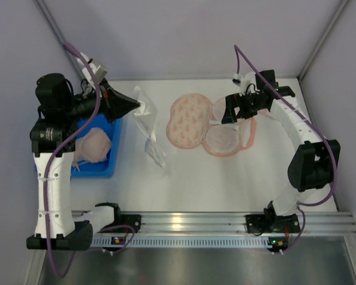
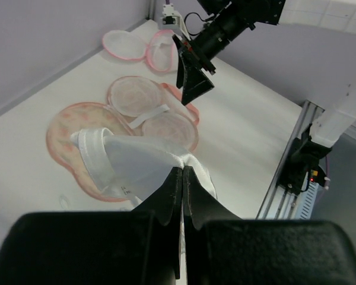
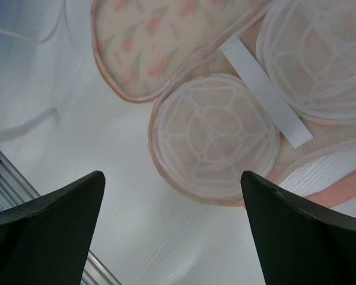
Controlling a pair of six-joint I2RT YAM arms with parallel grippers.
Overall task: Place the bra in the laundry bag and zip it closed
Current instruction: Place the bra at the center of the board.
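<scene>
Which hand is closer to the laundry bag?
Right. The right hand hangs open over the laundry bag; the left hand is off to its left, shut on the bra.

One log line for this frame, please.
left gripper: shut on white fabric bra | right gripper: open, over unzipped pink floral mesh laundry bag | bra not yet in bag

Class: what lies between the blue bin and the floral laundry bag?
A white garment, pinched by the left gripper, hangs there, as the top view shows.

The right gripper [image 1: 227,113] hides the laundry bag [image 1: 187,122] at its right edge — left of it, an arm [image 1: 50,178] overlaps the bin [image 1: 107,169].
</scene>
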